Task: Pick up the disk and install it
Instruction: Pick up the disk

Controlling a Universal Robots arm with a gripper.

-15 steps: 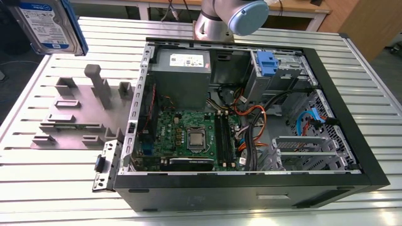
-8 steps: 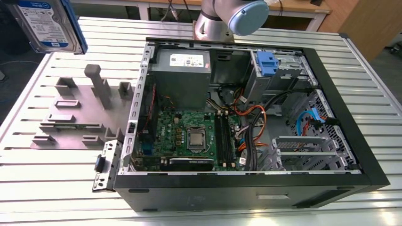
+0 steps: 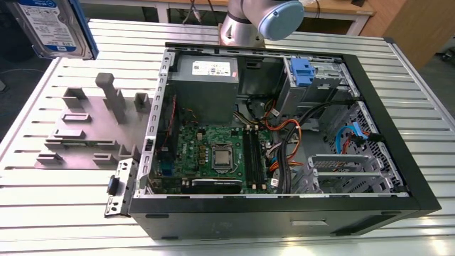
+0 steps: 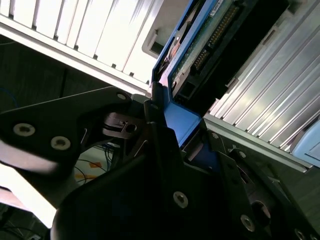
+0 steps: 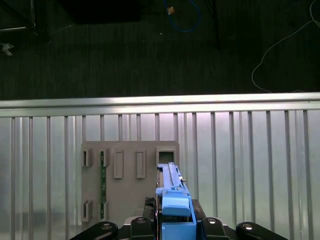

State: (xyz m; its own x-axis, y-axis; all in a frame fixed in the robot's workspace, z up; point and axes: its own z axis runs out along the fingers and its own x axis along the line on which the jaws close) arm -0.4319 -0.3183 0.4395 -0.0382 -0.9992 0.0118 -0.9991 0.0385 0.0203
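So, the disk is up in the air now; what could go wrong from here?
1. The pincer holds the disk only by its blue frame at one end, so it may tilt or slip.
2. The grey holder has upright posts below the disk; a low move may hit them.
3. Loose cables cross the open computer case; they may snag the disk.

The exterior view stands off the arm, high up and tilted down over the ribbed surface (image 3: pixel 57 213), wide enough to take in the whole open computer case (image 3: pixel 249 218). The first wrist view looks straight down past the hand (image 5: pixel 175 225) from well above. Below the hand lies the grey fixture plate (image 5: pixel 130 195) — the exterior view shares that plate (image 3: pixel 78 133). The second wrist view sits very near the hand (image 4: pixel 187 135), looking along its fingers (image 4: pixel 160 150). Both wrist views catch the disk (image 3: pixel 53 26) clamped in the hand.
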